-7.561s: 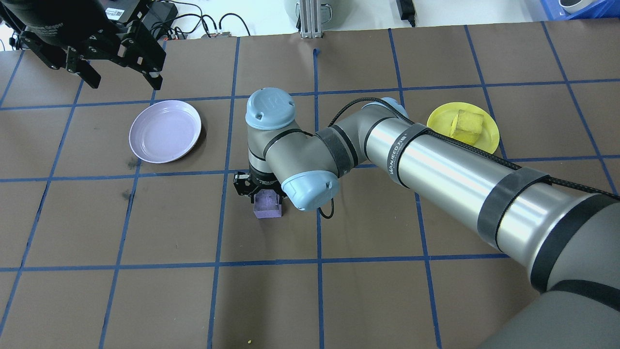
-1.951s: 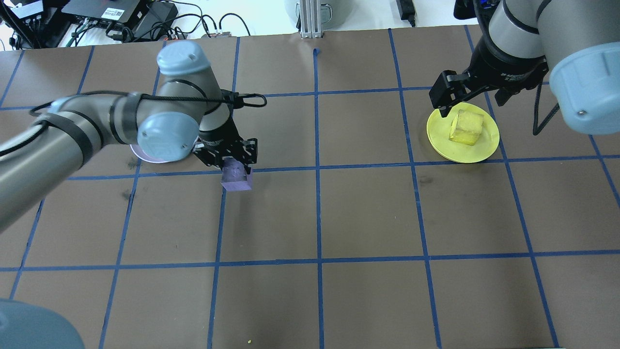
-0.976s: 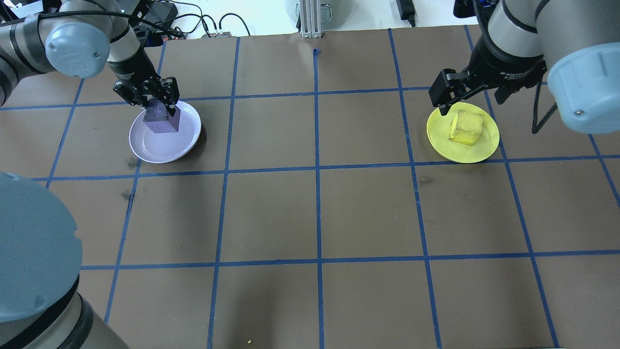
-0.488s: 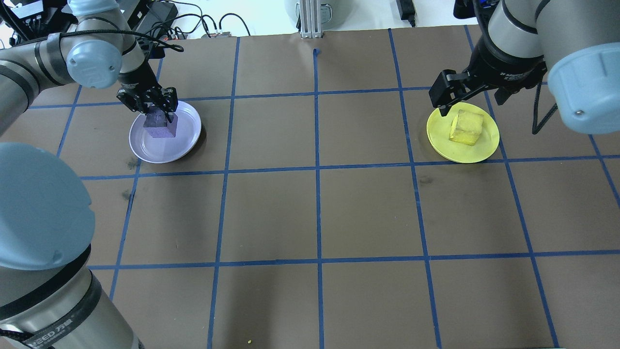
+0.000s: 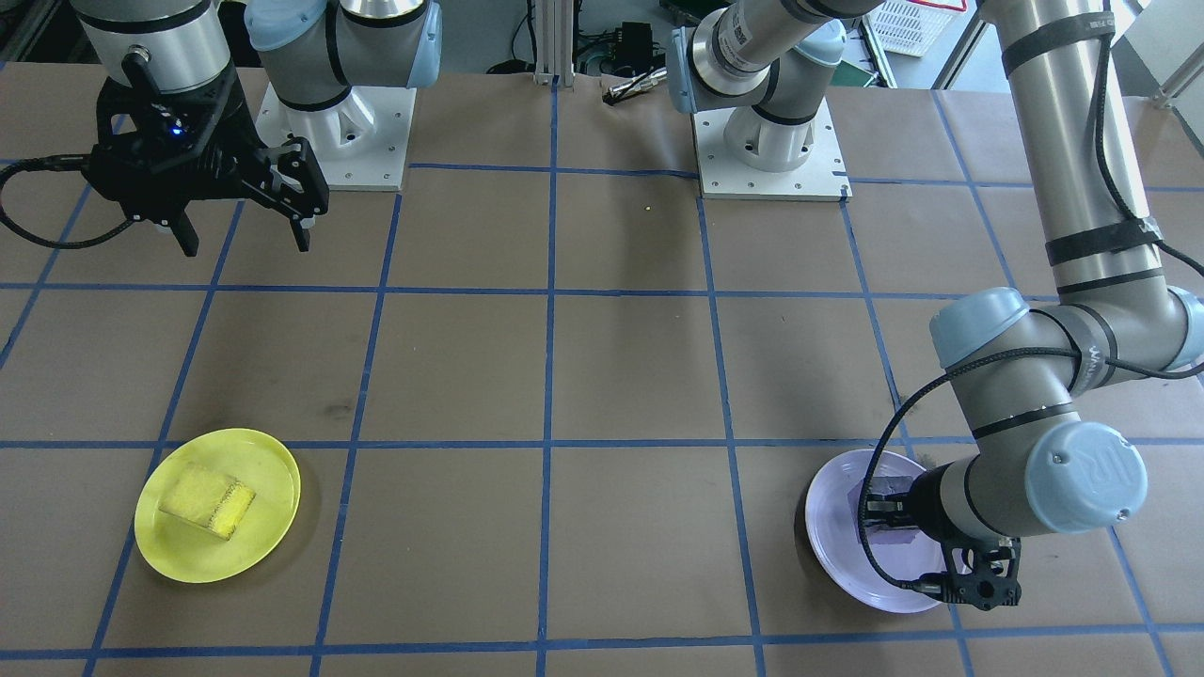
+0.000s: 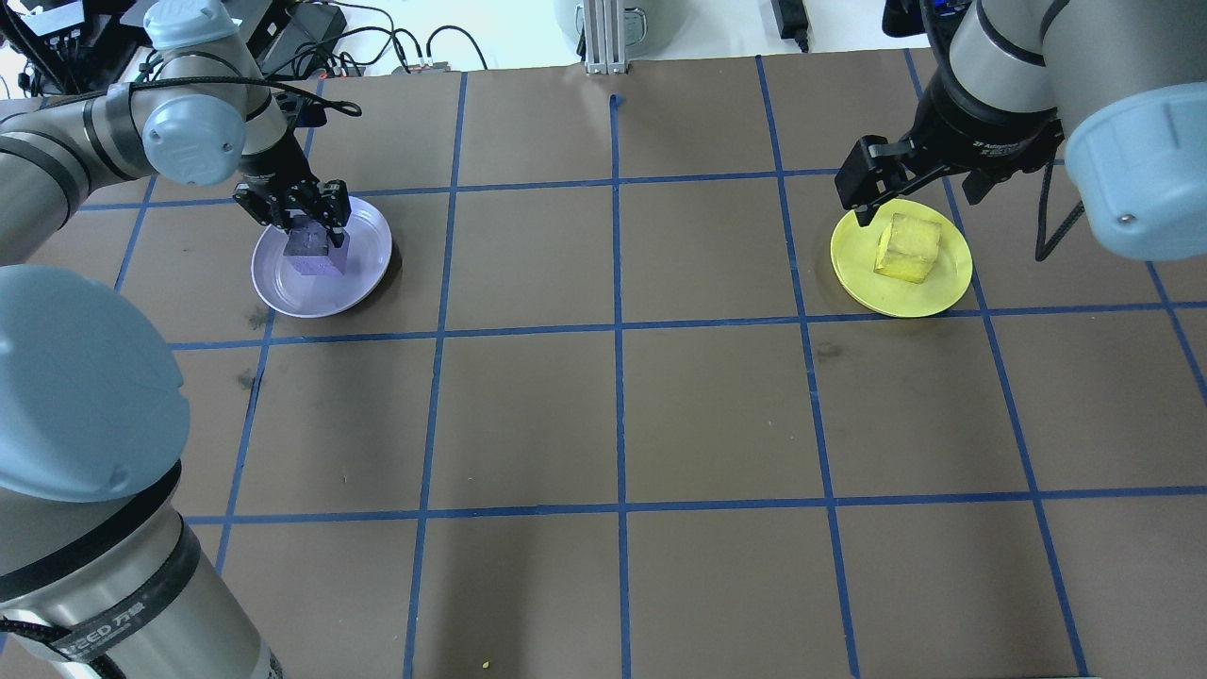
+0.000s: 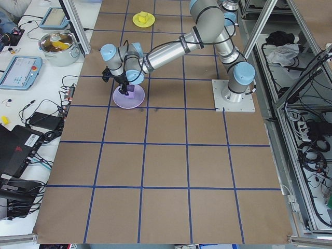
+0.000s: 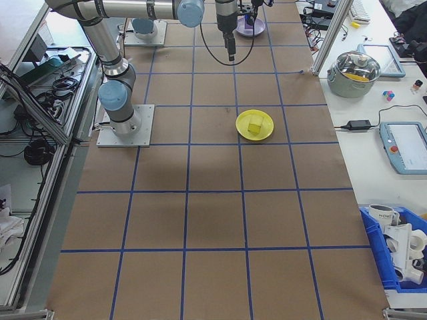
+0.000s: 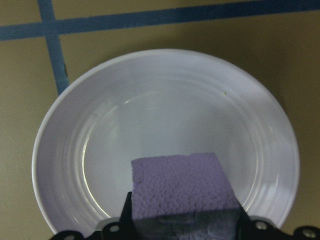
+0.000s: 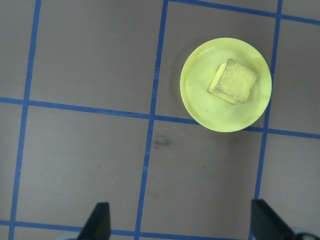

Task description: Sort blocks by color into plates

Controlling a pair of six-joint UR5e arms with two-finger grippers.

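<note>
1. Overhead view: the brown worktop (image 6: 613, 415), crossed by blue tape lines, lies under both pincers.
2. Left pincer (image 6: 309, 222) grasps the purple block (image 6: 308, 253) from above, holding it over the lavender plate (image 6: 363, 273); whether the block touches the plate cannot be told.
3. Right pincer (image 5: 243, 226) hangs released, fingers spread, high above the worktop.
4. Yellow plate (image 6: 948, 283) sits well below and ahead of the right pincer.
5. Yellow block (image 6: 907, 247) rests on the yellow plate, apart from both pincers.
</note>
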